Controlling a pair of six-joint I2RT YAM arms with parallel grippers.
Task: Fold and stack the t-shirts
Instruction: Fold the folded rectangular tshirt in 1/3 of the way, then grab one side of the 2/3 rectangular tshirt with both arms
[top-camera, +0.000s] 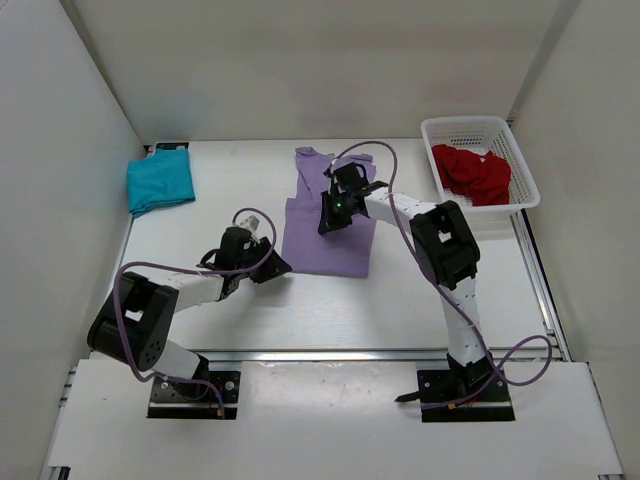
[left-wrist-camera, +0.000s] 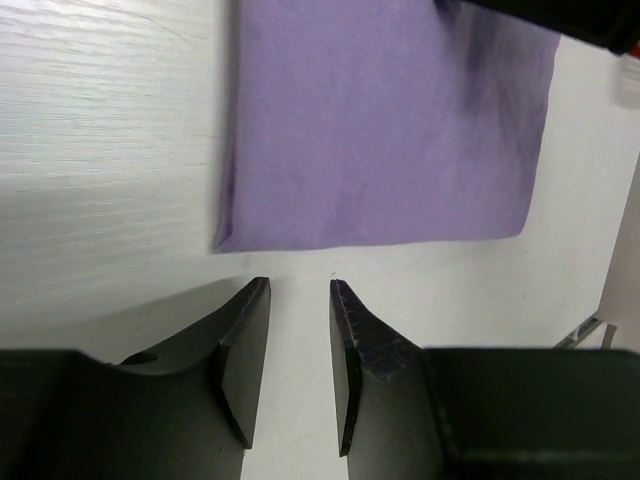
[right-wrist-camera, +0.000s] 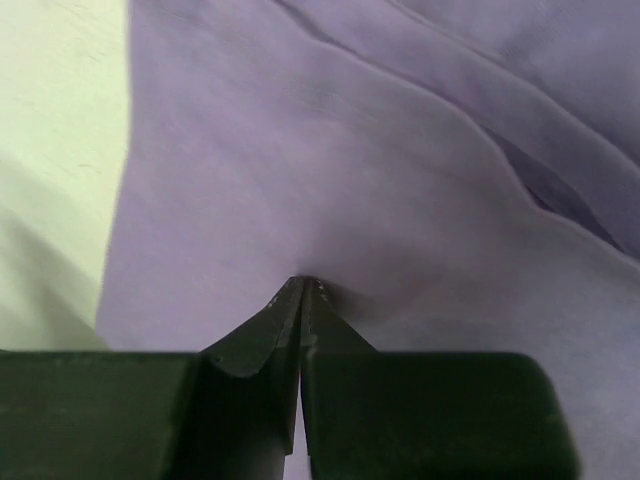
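Observation:
A lavender t-shirt (top-camera: 335, 250) (left-wrist-camera: 380, 120) (right-wrist-camera: 350, 150) lies partly folded in a long strip at the table's middle. My left gripper (top-camera: 272, 268) (left-wrist-camera: 300, 285) is open and empty, low over the bare table just off the shirt's near left corner. My right gripper (top-camera: 328, 222) (right-wrist-camera: 305, 282) is shut, its tips pressing into the lavender fabric near the shirt's middle, where the cloth dimples around them. A folded teal t-shirt (top-camera: 160, 183) rests at the back left. The red t-shirt (top-camera: 472, 172) lies crumpled in the basket.
A white mesh basket (top-camera: 478, 124) stands at the back right corner. White walls close in the table on the left, back and right. The right arm's cable (top-camera: 395, 200) arches over the shirt's right side.

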